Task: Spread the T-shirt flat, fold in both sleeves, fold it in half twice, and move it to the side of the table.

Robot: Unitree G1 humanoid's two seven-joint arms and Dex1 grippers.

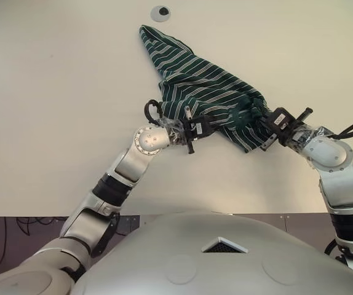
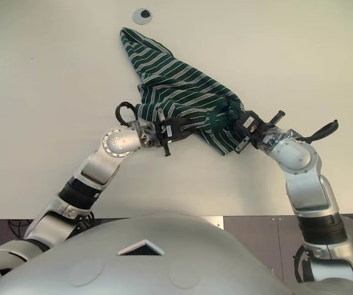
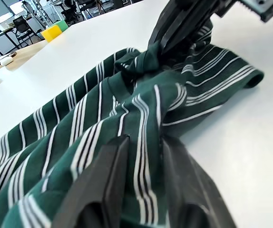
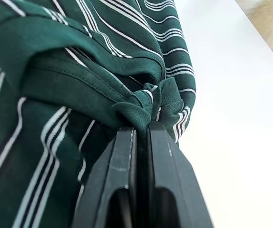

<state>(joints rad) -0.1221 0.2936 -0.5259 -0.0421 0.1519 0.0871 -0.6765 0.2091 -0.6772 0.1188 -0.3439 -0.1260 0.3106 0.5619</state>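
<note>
The T-shirt (image 1: 201, 86), dark green with thin white stripes, lies bunched and crumpled on the white table (image 1: 53, 123), a little to the right of the middle; it narrows to a point at its far end, close to a small round grey disc (image 1: 160, 13) set in the tabletop, and widens toward the near side, where both arms meet it. The left gripper (image 1: 202, 127) sits at the near left edge of the cloth; in its wrist view its two black fingers (image 3: 109, 178) stand a little apart with a striped fold of the T-shirt (image 3: 79, 123) pinched between them, so it is grasping the cloth. The right gripper (image 1: 262, 121) is at the near right corner of the bundle; its fingers (image 4: 122, 161) are pressed nearly together on a gathered knot of hem, clenched on the T-shirt (image 4: 55, 85). The two grippers are near each other, with a sagging stretch of cloth between them; the right gripper (image 3: 162, 42) also shows beyond the folds in the left wrist view.
</note>
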